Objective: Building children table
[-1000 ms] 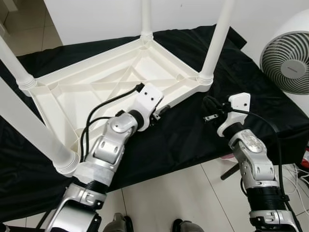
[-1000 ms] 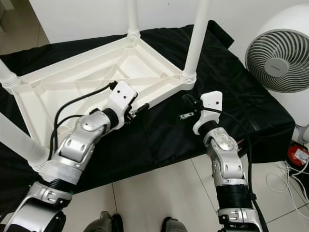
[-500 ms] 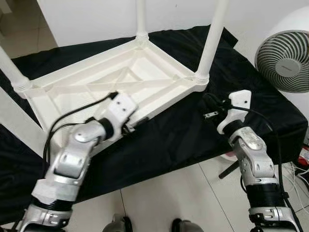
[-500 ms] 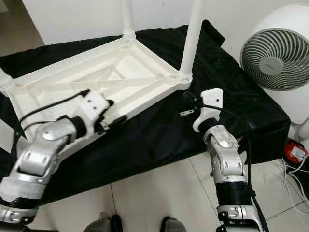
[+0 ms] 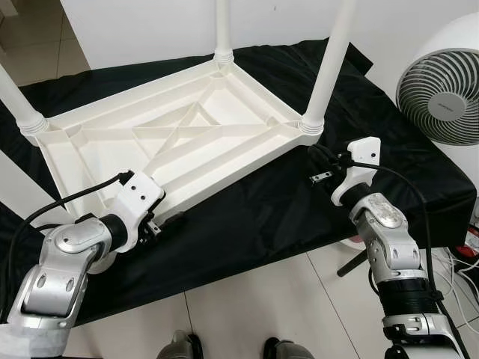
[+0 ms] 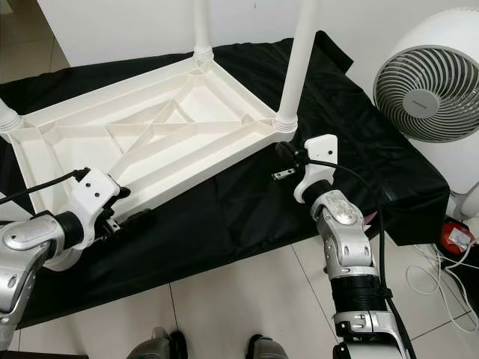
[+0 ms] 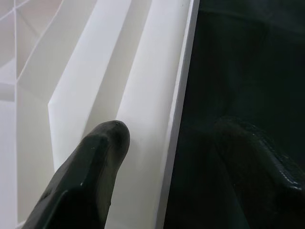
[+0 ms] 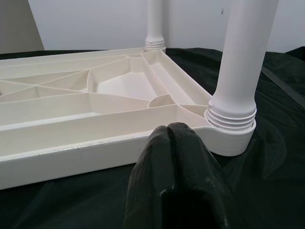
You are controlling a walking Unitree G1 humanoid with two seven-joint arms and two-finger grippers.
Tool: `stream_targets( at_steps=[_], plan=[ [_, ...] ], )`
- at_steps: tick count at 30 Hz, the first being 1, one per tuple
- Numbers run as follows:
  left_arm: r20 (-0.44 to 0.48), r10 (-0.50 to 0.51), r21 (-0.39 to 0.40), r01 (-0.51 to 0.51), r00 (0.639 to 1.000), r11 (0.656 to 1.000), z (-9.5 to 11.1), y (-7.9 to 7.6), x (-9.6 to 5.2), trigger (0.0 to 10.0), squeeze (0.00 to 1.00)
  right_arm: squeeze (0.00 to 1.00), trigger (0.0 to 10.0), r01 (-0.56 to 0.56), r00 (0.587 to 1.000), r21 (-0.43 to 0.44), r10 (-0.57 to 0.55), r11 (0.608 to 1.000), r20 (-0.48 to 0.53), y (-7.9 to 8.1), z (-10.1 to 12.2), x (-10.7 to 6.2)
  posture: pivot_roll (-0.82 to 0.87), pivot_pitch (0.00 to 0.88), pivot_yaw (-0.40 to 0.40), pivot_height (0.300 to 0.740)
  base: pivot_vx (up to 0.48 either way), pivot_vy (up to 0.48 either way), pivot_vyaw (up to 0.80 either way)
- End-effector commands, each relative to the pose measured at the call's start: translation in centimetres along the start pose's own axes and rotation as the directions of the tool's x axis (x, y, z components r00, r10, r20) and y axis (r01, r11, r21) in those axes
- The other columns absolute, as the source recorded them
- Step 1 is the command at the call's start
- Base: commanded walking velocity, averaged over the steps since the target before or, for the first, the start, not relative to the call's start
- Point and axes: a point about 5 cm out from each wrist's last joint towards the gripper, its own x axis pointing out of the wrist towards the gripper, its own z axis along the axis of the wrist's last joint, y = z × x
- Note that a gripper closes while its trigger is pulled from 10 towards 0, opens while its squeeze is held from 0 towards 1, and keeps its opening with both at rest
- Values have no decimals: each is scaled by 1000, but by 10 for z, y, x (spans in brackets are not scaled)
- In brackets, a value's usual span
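A white plastic children's table (image 5: 179, 131) lies upside down on a black cloth (image 5: 262, 217), with its round legs (image 5: 329, 67) pointing up. My left gripper (image 5: 171, 222) is low at the table's near long rim, toward its left end. It is open: one finger (image 7: 102, 157) lies over the white rim and the other finger (image 7: 257, 162) over the cloth. My right gripper (image 5: 318, 155) is shut with nothing in it. Its tips (image 8: 174, 131) sit just in front of the ribbed base (image 8: 231, 121) of the near right leg.
A white floor fan (image 5: 441, 90) stands at the right, close to my right arm. The cloth's front edge drops to a tiled floor (image 5: 284, 299). Cables and a small red object (image 6: 458, 238) lie on the floor at the far right.
My left arm has pulled back and to the left, from the middle of the table's near rim to its left end. My right gripper has stayed by the leg base.
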Motion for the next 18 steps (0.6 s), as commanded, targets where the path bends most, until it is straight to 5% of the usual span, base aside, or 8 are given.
stream_targets(
  at_steps=[1,7,8,9,10,13,14,18],
  plan=[
    [-36,-41,-5,41,999,999,-5,-4,-1,10000,0,0,10000,-4,1000,-1,4,1000,-7,0,-2,0,-38,138,13,740,0,0,0],
    [-101,-50,-21,48,994,999,-9,-10,3,10000,0,0,10000,1,1000,-3,-1,1000,-7,-1,-2,-1,-45,138,19,740,0,0,0],
    [-121,-47,-15,46,991,999,-10,-11,4,5059,0,0,10000,2,1000,-3,-2,1000,-7,-2,-2,-2,-46,138,21,740,0,0,0],
    [-136,-45,-10,44,990,999,-11,-11,4,5059,0,0,10000,3,1000,-3,-3,1000,-7,-2,-2,-2,-46,138,21,740,0,0,0],
    [-147,-28,-19,26,989,999,-11,-10,7,8196,0,0,10000,3,1000,-3,-3,1000,-6,-2,-2,-2,-46,139,21,740,0,0,0],
    [-156,-9,-35,3,988,999,-11,-10,10,8196,0,0,10000,3,1000,-2,-3,1000,-6,-1,-2,-2,-46,139,21,740,0,0,0],
    [-164,8,-32,-13,986,999,-11,-9,13,0,0,0,10000,2,1000,-2,-2,1000,-5,-1,-2,-2,-47,141,22,740,0,0,0],
    [-173,34,-26,-40,984,999,-10,-9,18,0,0,0,10000,2,1000,-1,-2,1000,-7,-1,-3,-3,-47,142,21,740,0,0,0]
  ],
)
